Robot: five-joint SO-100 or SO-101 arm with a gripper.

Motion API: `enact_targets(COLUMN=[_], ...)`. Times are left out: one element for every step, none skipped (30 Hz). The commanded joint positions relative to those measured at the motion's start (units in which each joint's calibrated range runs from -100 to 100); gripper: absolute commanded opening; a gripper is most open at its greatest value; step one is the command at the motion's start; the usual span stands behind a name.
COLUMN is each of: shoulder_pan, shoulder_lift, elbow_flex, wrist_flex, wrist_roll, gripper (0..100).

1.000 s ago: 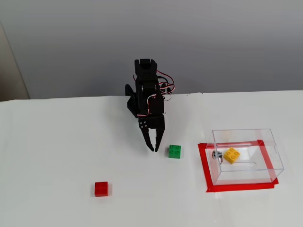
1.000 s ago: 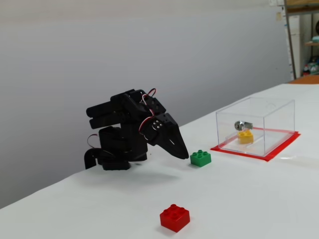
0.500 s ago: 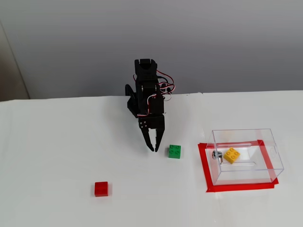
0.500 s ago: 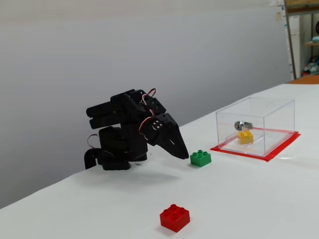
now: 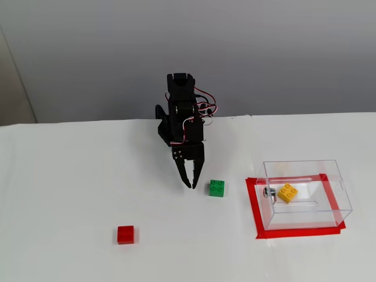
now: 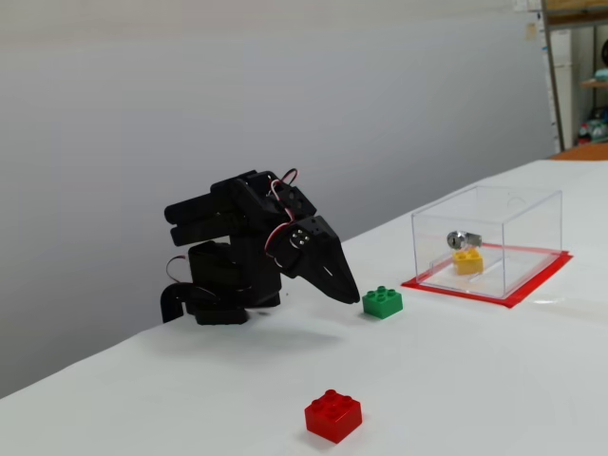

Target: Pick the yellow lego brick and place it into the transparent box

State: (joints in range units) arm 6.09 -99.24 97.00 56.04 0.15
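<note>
So in the fixed view from higher up, the small square yellow lego brick with its four round studs is sitting inside the clear plastic rectangular transparent box, near the box's left wall and right beside the little metal fitting on that wall. The brick is square so there's no real long axis, but it's turned about diagonal to the box walls, one corner pointing at the fitting, studs facing up. The box stands on a red tape rectangle on the white table. The black two-finger gripper is well off to the left of the box in this view, folded down with its tips pointing at the table, fingers pinched together with nothing between them. A small green square brick lies just beside the tips on the right, between gripper and box, and a small red square brick sits lower left, well apart from everything. Then the low side view: the yellow brick shows through the clear wall of the box, resting on the floor just below the metal fitting, far right of the arm. The gripper hangs nose-down next to the green brick, looks closed and empty here too, though the angle makes the tips hard to separate. The red brick is nearest the camera.
</note>
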Motion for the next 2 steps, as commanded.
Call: enact_targets(shoulder_pan=[0.3, 0.3], shoulder_lift=[-0.5, -0.5], elbow_flex=[0.6, 0.6], wrist_flex=[-0.9, -0.9], wrist_roll=[-0.1, -0.1], gripper=[1, 1])
